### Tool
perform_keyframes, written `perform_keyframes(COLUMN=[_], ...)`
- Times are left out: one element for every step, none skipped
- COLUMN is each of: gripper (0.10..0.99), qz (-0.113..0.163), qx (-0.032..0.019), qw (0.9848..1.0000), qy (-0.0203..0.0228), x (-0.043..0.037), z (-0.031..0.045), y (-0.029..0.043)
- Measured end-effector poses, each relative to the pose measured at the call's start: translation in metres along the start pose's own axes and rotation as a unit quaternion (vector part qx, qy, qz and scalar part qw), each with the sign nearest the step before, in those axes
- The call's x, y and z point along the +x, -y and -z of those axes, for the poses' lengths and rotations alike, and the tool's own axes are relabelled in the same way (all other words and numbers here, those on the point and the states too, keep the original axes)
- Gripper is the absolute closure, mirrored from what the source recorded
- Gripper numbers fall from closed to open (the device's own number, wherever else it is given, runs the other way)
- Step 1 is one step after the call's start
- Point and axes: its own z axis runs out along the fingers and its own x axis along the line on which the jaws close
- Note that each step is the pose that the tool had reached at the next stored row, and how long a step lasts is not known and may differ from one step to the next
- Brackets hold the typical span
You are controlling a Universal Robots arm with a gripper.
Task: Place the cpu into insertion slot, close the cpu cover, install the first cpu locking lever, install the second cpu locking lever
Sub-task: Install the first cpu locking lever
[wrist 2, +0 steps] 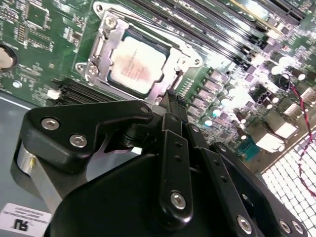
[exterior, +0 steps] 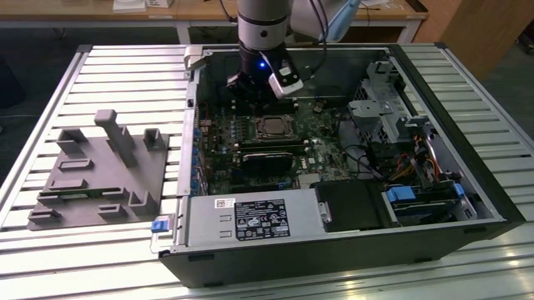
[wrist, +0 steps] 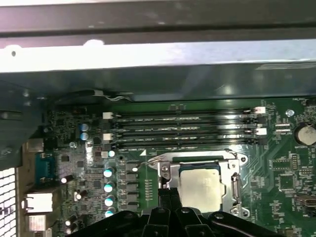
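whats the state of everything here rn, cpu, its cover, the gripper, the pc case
cpu, seated, metal top up
cpu cover, down flat, framing the cpu
gripper, fingers shut and empty, tips right at the cover's edge
computer case, lying on its side, open, board exposed

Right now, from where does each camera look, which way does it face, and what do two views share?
Exterior view: off the arm, high, looking down into the open computer case; arm and hand show.
First wrist view: near the wrist, facing the cpu and memory slots; hand shows.
Second wrist view: near the wrist, facing the cpu; hand shows.
Shared: all show the cpu.
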Motion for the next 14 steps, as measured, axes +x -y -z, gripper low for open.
perform_keyframes(gripper=[0.980,0.980,0.980,0.980,0.980,0.980,0.980,0.980,0.980,0.980,0.980,0.980,0.980,0.980], qz=[0.000,0.000,0.000,0.000,0.000,0.000,0.000,0.000,0.000,0.000,0.000,0.000,0.000,0.000], qx=[0.0000,0.0000,0.0000,0.0000,0.0000,0.0000,0.0000,0.0001,0.0000,0.0000,0.0000,0.0000,0.0000,0.0000], qw=[1.0000,1.0000,1.0000,1.0000,1.0000,1.0000,1.0000,1.0000,1.0000,1.0000,1.0000,1.0000,1.0000,1.0000], qy=[0.0000,0.0000,0.0000,0.0000,0.0000,0.0000,0.0000,0.0000,0.0000,0.0000,0.0000,0.0000,0.0000,0.0000], x=[0.0014,0.0028,0.0041,0.0053,0.0063,0.0074,0.0085,0.0098,0.0109,0.0122,0.0135,0.0146,0.0158,0.0168], z=[0.0000,0.0000,0.0000,0.0000,0.0000,0.0000,0.0001,0.0001,0.0001,0.0001,0.0001,0.0001,0.0001,0.0001], y=[0.0001,0.0002,0.0002,0.0003,0.0004,0.0004,0.0005,0.0006,0.0007,0.0007,0.0008,0.0008,0.0009,0.0010])
